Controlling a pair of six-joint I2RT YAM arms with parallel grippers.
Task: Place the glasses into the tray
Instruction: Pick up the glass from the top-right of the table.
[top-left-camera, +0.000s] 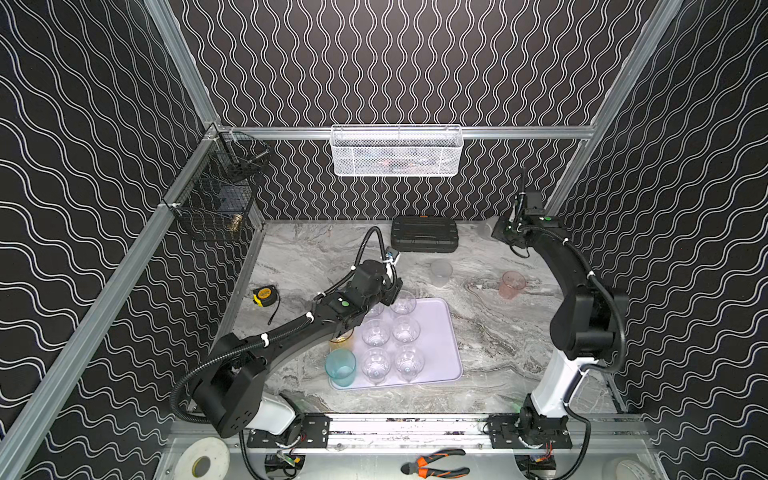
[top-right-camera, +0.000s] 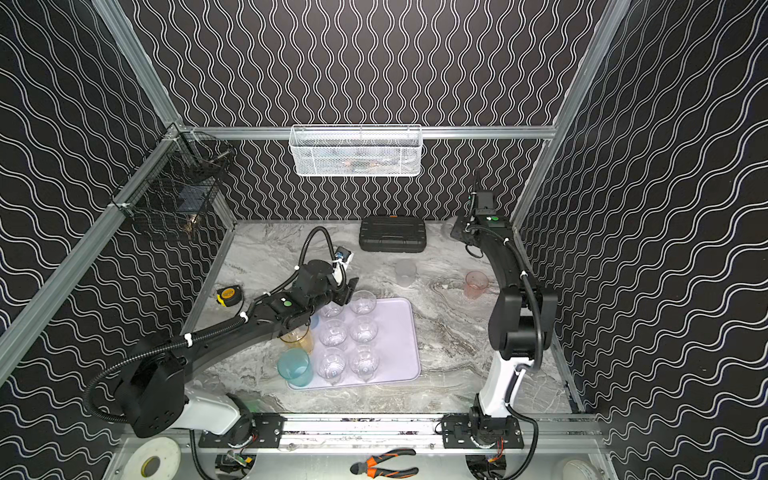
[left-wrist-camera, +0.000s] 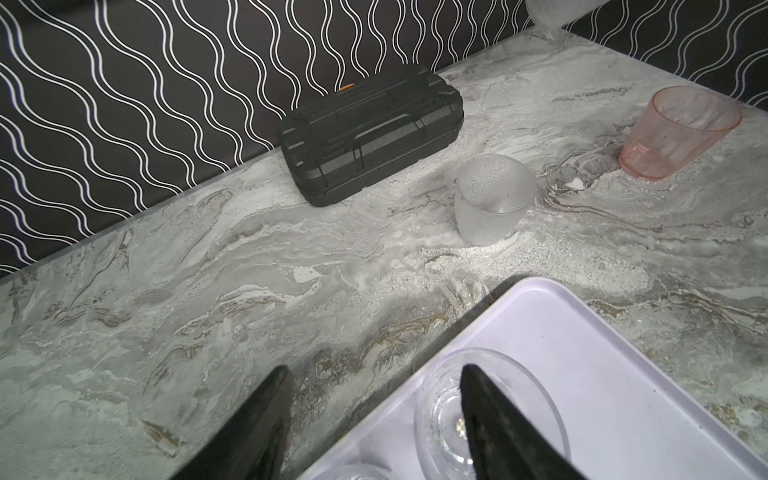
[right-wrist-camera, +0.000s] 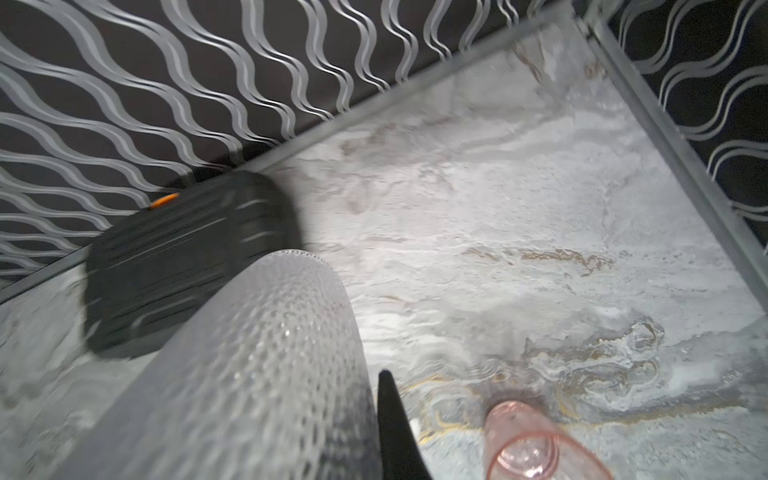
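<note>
The lilac tray (top-left-camera: 440, 332) (top-right-camera: 399, 332) (left-wrist-camera: 602, 374) holds several clear glasses (top-left-camera: 376, 332), a teal glass (top-left-camera: 340, 365) and an amber glass (top-left-camera: 343, 338), the amber one half hidden under my left arm. My left gripper (top-left-camera: 395, 291) (left-wrist-camera: 375, 370) hangs open over the tray's far left corner, one finger above a clear glass (left-wrist-camera: 490, 415). On the table stand a frosted glass (top-left-camera: 441, 272) (left-wrist-camera: 492, 199) and a pink glass (top-left-camera: 512, 284) (right-wrist-camera: 532, 444). At the back right corner my right gripper (top-left-camera: 498, 230) (right-wrist-camera: 370, 386) is shut on another frosted glass (right-wrist-camera: 257, 353) (left-wrist-camera: 552, 12).
A black ribbed case (top-left-camera: 424, 235) lies at the back wall. A yellow tape measure (top-left-camera: 264, 295) sits at the left edge. A white mesh basket (top-left-camera: 397, 151) and a black wire basket (top-left-camera: 220, 195) hang on the walls. Pliers (top-left-camera: 432, 463) and a tape roll (top-left-camera: 203, 459) lie in front of the rail.
</note>
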